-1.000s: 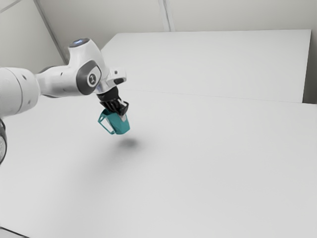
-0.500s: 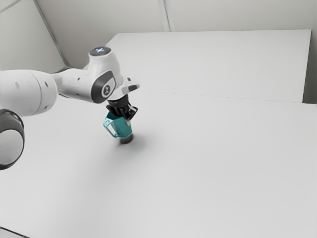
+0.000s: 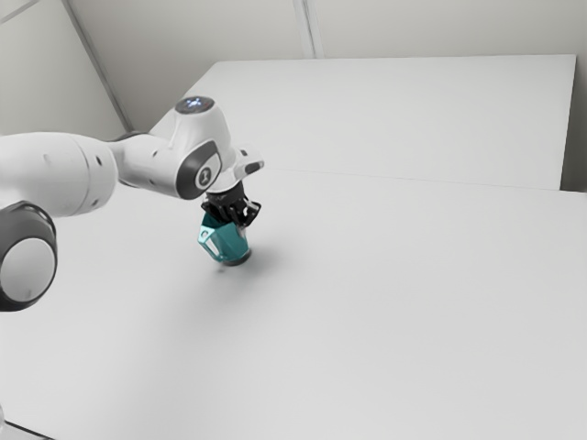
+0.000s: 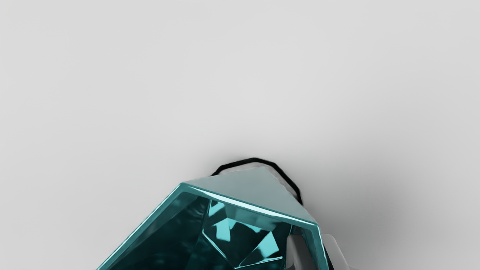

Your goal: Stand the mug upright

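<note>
The mug (image 3: 229, 240) is below my gripper (image 3: 243, 223), low over the near part of the white table (image 3: 413, 321), and I have its wall clamped between my fingers. One finger (image 4: 295, 252) reaches inside the mug and the other finger (image 4: 336, 252) presses from outside, with the teal wall pinched in the gap. Its mouth points up and its base down, but the long axis is off vertical: it slants from the mouth, toward the exterior view's left, down to the base, toward the exterior view's right. The handle (image 3: 212, 245) sticks out on the exterior view's left side. Looking down from my hand, I see the angular rim (image 4: 247, 204) and into the shiny, faceted inside. A dark-edged round patch (image 3: 237, 262) lies right beneath the base; whether it is a shadow or something solid, and whether the base touches down, I can't tell.
</note>
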`<action>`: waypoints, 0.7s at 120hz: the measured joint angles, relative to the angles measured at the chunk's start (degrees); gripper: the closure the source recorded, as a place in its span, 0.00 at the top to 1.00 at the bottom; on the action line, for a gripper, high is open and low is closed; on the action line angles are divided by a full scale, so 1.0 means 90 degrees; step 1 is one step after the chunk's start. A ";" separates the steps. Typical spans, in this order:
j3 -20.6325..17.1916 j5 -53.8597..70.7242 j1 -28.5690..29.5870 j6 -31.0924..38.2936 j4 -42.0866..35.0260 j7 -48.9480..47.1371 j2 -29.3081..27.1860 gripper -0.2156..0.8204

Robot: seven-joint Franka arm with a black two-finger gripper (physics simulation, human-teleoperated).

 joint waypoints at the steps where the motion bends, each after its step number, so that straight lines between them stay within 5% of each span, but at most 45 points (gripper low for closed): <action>1: 0.0001 0.0001 0.0001 0.0006 -0.0001 -0.0008 0.0007 0.04; 16: -0.0002 -0.0003 0.0002 0.0089 -0.0002 -0.0105 0.0078 0.08; 52: -0.0005 -0.0059 -0.0041 0.0152 0.0006 -0.0192 -0.0023 0.57; 84: -0.0027 -0.0070 -0.0117 -0.0726 0.0039 -0.0211 -0.1768 0.71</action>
